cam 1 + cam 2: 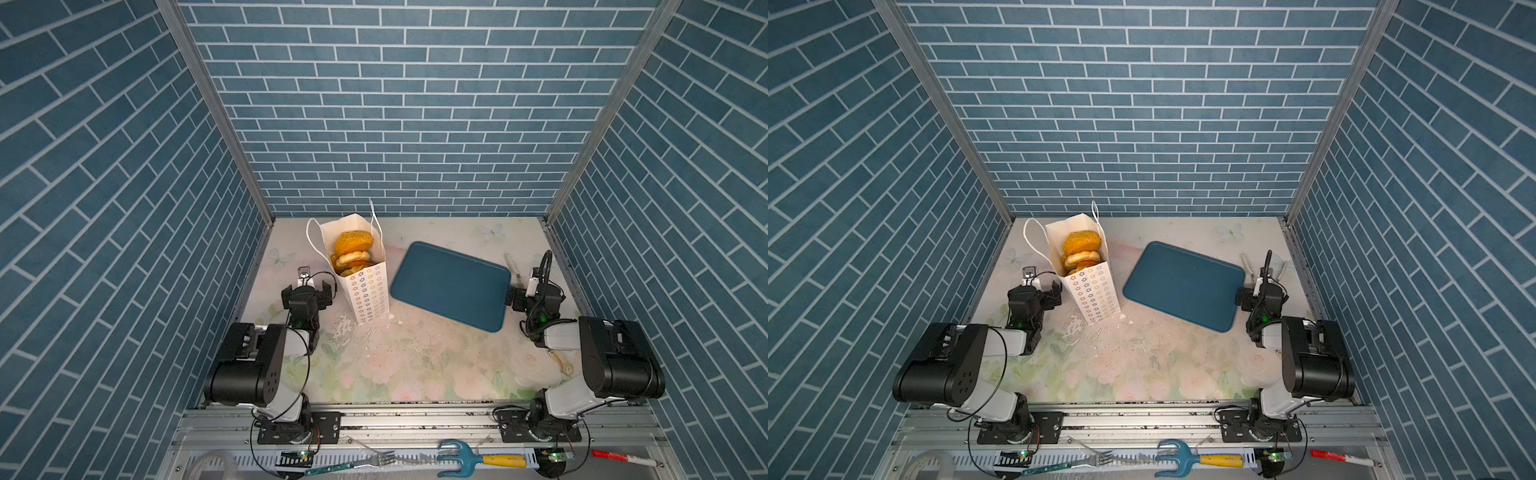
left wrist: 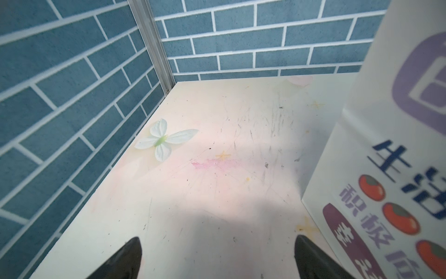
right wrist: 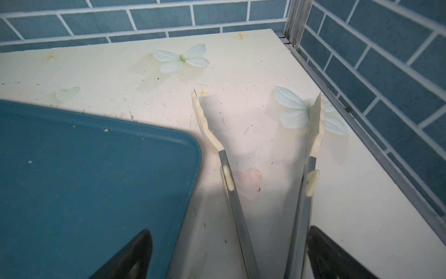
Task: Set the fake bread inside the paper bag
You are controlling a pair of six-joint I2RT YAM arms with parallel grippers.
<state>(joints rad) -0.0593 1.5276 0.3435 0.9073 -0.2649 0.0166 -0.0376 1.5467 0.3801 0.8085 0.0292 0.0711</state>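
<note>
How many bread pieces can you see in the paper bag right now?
3, stacked in the paper bag's open mouth: a sugared piece on top, a glazed ring under it, a third piece lowest. More may lie hidden beneath.

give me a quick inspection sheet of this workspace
surface: floral table scuffed, white flecks by the bag's base
job's things: paper bag upright, fake bread piled inside near its mouth; none seen outside it
clutter: blue tray bare but for crumbs; tongs lying on the table under the right gripper; fork, hand rake, marker on the front ledge
grippers: left gripper open beside the bag, holding nothing; right gripper open over the tongs, not clamping them
cables: black cable arching over the right wrist; none seen snagged
surroundings: blue brick-pattern walls on three sides
</note>
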